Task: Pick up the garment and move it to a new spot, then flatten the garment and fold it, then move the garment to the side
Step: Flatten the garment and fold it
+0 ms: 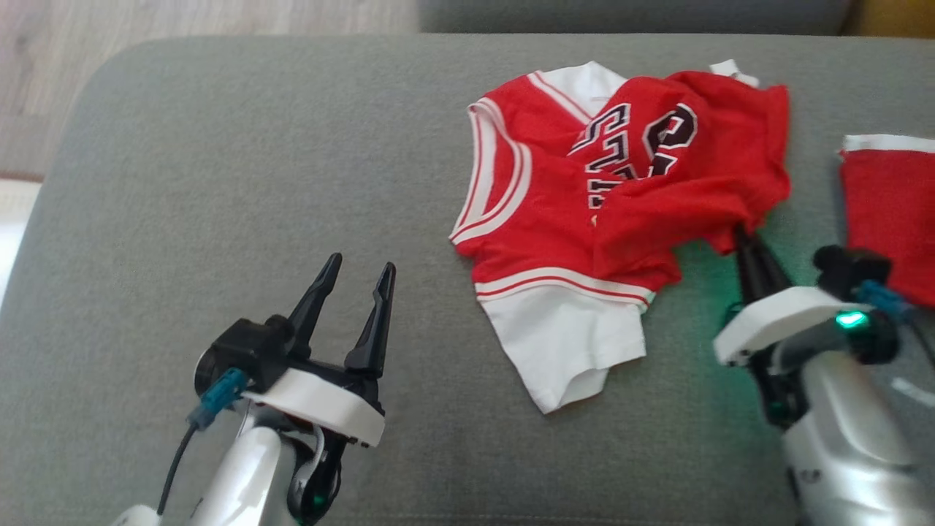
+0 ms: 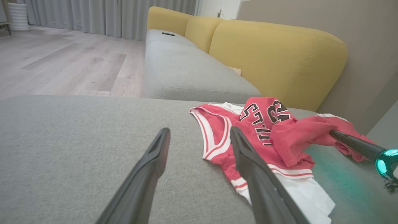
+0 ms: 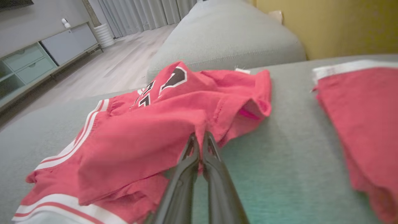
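The garment (image 1: pixel 584 212) is red, with white-and-red striped trim at armhole and hem, black numerals outlined in white, and a plain white panel below; the cushion (image 1: pixel 219 183) is grey; a second cloth (image 1: pixel 887 219) is red with a white band. The sofa back (image 2: pixel 273 59) is mustard yellow; the floor (image 2: pixel 62 62) pale wood-grain; the left gripper (image 1: pixel 363 263) black on white.
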Controlling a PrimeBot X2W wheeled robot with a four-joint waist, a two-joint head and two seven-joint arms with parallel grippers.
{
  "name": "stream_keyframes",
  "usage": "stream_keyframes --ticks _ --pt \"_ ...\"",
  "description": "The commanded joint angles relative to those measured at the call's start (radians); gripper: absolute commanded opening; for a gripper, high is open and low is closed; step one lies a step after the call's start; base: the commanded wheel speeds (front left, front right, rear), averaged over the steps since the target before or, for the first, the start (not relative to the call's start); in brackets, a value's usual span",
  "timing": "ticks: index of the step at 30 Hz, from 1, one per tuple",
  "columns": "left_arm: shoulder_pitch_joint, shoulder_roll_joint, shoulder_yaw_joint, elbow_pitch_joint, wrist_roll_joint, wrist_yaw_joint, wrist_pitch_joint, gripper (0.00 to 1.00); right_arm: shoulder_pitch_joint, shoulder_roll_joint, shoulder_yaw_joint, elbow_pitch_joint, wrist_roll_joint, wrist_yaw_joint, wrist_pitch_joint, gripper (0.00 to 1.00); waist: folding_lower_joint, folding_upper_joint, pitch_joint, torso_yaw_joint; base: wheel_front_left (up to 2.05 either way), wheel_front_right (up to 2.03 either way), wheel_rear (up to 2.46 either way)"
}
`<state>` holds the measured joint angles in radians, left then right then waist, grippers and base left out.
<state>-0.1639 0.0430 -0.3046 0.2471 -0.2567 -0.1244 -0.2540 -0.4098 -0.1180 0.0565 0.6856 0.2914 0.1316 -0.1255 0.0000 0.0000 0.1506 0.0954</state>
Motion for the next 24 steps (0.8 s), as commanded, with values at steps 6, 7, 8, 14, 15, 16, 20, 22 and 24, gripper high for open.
stream_keyframes --ticks 6,7,8,14,15,16,20,22,24 --pt "-0.011 0.007 0.032 -0.043 -0.009 -0.004 -0.008 1.00 0.074 -0.107 -0.055 -0.153 -0.097 -0.001 0.089 0.00 0.0000 0.0000 -0.029 -0.052 0.00 0.00 0.00" --pt "-0.012 0.007 0.029 -0.044 -0.011 -0.003 -0.008 1.00 0.086 -0.122 -0.073 -0.171 -0.113 -0.001 0.106 0.00 0.0000 0.0000 -0.030 -0.055 0.00 0.00 0.00" --pt "-0.013 0.007 0.025 -0.045 -0.013 -0.002 -0.008 1.00 0.099 -0.136 -0.096 -0.185 -0.130 -0.001 0.127 0.00 0.0000 0.0000 -0.030 -0.057 0.00 0.00 0.00" --pt "-0.016 0.007 0.021 -0.045 -0.016 0.000 -0.008 1.00 0.137 -0.129 -0.171 -0.262 -0.182 -0.001 0.192 1.00 0.0000 0.0000 -0.030 -0.062 0.00 0.00 0.00" --pt "-0.016 0.007 0.022 -0.045 -0.016 0.000 -0.008 1.00 0.142 -0.116 -0.175 -0.282 -0.183 -0.001 0.193 1.00 0.0000 0.0000 -0.030 -0.063 0.00 0.00 0.00" --pt "-0.016 0.007 0.023 -0.044 -0.014 0.000 -0.008 1.00 0.147 -0.104 -0.176 -0.301 -0.185 -0.001 0.194 1.00 0.0000 0.0000 -0.030 -0.064 0.00 0.00 0.00" --pt "-0.016 0.007 0.032 -0.042 -0.006 -0.001 -0.008 1.00 0.171 -0.052 -0.170 -0.385 -0.186 -0.001 0.160 1.00 0.0000 0.0000 -0.032 -0.072 0.00 0.00 0.00" --pt "-0.018 0.007 0.038 -0.043 -0.001 -0.001 -0.008 1.00 0.187 -0.023 -0.168 -0.430 -0.186 -0.001 0.125 1.00 0.0000 0.0000 -0.034 -0.077 0.00 0.00 0.00" --pt "-0.021 0.007 0.046 -0.046 0.003 -0.001 -0.008 1.00 0.207 0.004 -0.161 -0.472 -0.179 -0.001 0.088 1.00 0.0000 0.0000 -0.034 -0.083 0.00 0.00 0.00"
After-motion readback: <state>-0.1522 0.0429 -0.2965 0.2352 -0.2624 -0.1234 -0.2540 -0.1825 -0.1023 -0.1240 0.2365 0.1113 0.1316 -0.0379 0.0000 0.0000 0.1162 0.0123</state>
